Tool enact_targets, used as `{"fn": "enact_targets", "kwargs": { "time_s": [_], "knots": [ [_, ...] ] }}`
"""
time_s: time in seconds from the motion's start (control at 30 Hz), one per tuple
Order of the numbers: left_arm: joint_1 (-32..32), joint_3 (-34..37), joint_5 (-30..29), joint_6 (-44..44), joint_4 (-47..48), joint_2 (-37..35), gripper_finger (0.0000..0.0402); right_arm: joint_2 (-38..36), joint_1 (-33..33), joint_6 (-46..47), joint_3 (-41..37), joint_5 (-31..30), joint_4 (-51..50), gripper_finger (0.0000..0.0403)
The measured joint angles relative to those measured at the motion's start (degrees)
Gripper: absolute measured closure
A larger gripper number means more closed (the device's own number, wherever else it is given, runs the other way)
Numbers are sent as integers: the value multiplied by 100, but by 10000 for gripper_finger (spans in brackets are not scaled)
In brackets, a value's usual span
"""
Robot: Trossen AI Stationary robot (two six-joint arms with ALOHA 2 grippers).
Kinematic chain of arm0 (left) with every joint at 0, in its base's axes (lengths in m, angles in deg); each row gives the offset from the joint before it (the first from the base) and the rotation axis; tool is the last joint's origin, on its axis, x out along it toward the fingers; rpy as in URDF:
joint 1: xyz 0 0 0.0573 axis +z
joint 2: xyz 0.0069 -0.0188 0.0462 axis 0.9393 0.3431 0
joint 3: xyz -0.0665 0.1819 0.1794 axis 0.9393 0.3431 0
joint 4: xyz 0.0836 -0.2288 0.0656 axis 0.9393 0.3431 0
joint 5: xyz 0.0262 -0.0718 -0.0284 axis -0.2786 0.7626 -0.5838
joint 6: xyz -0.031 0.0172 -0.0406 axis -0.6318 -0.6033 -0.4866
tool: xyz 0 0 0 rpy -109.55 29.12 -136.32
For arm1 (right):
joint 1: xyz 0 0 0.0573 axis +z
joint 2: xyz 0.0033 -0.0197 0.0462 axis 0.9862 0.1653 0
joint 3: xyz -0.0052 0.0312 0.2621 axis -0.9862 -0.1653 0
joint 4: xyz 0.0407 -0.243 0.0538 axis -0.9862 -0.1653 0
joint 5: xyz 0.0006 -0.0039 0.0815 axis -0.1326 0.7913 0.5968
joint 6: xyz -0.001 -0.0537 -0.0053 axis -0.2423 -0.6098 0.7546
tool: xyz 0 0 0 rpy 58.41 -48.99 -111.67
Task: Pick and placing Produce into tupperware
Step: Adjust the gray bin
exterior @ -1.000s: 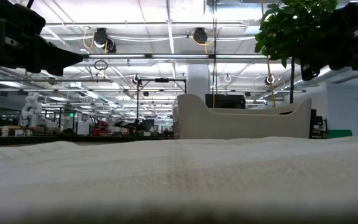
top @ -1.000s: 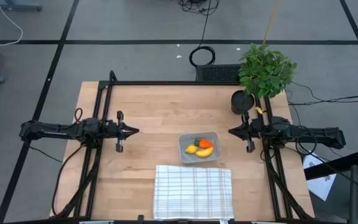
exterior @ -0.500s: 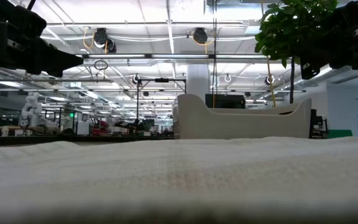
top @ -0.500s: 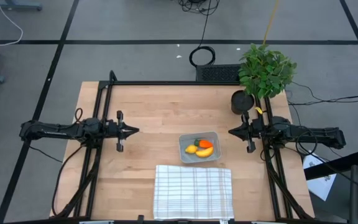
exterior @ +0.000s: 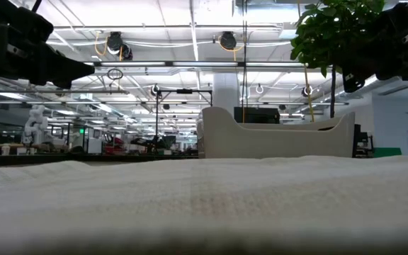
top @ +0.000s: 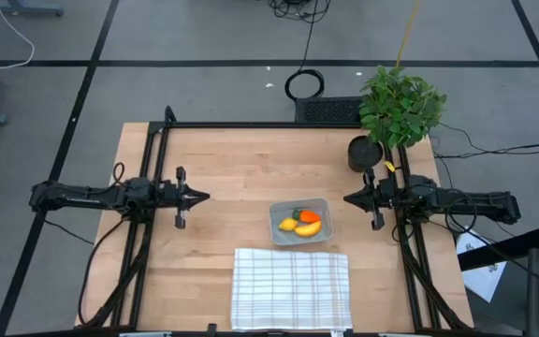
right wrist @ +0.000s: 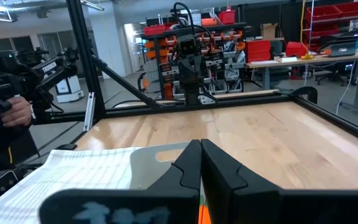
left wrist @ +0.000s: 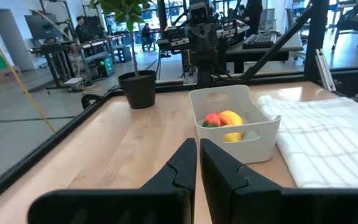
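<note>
The tupperware [top: 300,221] stands on the wooden table right of its middle and holds the yellow banana [top: 308,227], the yellow-orange lemon-like lump [top: 288,224] and the orange carrot [top: 309,216] with a green top. It also shows in the left wrist view [left wrist: 232,130] and the low view [exterior: 276,132]. My left gripper [top: 206,197] is shut and empty, over the table left of the tupperware. My right gripper [top: 346,198] is shut and empty, just right of the tupperware. Both hover above the table.
A white checked cloth [top: 290,288] lies flat at the table's near edge, just in front of the tupperware. A leafy plant [top: 399,105] in a black round pot [top: 364,153] stands at the far right corner. A person's hand [right wrist: 14,112] shows beyond the table.
</note>
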Motion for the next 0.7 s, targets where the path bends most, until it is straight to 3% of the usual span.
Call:
{"fn": "enact_targets", "kwargs": {
  "time_s": [0.23,0.37,0.7],
  "knots": [
    [0,-2,295,-214,25,58,376,2,0,-171,0,0,43,403],
    [0,-23,-57,-340,-129,146,376,78,0,-198,109,-7,155,403],
    [2,-728,-190,-298,-143,1076,376,1180,-2,-257,623,-24,164,403]
  ]
}}
